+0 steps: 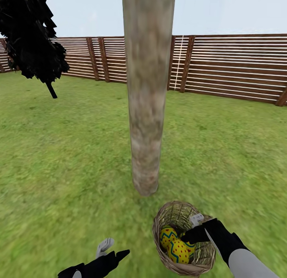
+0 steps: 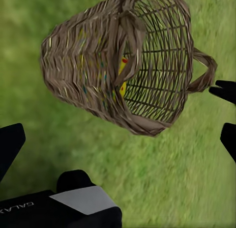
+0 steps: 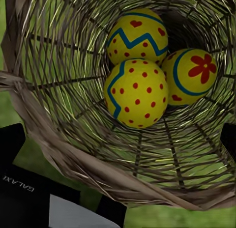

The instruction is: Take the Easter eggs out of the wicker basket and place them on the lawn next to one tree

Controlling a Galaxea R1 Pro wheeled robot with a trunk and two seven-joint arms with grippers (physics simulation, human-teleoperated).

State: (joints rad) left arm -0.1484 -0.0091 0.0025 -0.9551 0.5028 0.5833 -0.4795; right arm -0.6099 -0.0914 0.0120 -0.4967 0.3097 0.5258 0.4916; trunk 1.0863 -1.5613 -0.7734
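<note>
Right, wicker basket [image 1: 184, 239] sits on the lawn [image 1: 71, 162] just beside the tree [image 1: 146, 110]; three Easter eggs [image 3: 140, 75] packed touching inside; right claw [image 1: 195, 230] at the rim, grip state unclear; left claw [image 1: 113, 252] spread, empty; risk: dotted egg [image 3: 136, 93] slips, or basket tips.

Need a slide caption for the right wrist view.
Three Easter eggs clustered inside the wicker basket, seen over its rim.

Left gripper [image 1: 111, 250]: black housing, both fingers black.
Right gripper [image 1: 190, 230]: black.
Right forearm [image 1: 249, 266]: light grey sleeve.
Wrist marking [image 3: 18, 184]: white "GALAXEA" lettering, grey panel.
</note>
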